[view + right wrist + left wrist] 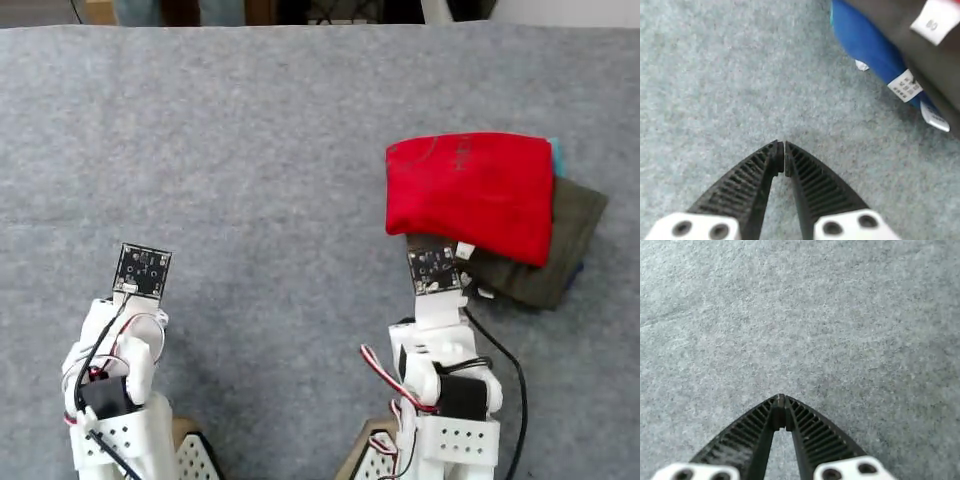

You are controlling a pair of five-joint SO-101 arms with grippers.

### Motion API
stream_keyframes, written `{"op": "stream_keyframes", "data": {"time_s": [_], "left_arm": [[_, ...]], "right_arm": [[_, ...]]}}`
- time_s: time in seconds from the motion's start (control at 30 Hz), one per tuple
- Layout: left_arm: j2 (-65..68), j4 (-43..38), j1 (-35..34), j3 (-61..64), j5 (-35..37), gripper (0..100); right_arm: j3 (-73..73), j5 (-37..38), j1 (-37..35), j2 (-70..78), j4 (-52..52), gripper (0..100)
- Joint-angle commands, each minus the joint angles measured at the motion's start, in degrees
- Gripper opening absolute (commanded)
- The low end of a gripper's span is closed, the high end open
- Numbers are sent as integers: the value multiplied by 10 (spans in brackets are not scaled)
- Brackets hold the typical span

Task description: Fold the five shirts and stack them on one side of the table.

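A red shirt tops a folded stack over a dark shirt and a blue shirt, on the gray counter before the right arm. The right fingers, beside the stack, are pressed together and empty. The left fingers are likewise, well apart from it.

The red shirt covers most of the dark shirt and the blue shirt below (the stack's count cannot be told).

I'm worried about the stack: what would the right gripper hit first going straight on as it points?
Probably the grey table cover. The right gripper, shut, points at bare cover; the blue shirt lies off to one side, though depth is unclear.
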Motion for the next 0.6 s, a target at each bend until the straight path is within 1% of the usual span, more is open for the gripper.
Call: {"op": "stream_keyframes", "data": {"time_s": [0.0,0.57], "left_arm": [[-4,1,1,9,-3,30],[-4,1,1,9,-3,30]], "right_arm": [[-5,4,-8,-47,5,15],[-5,4,-8,-46,5,15]]}}
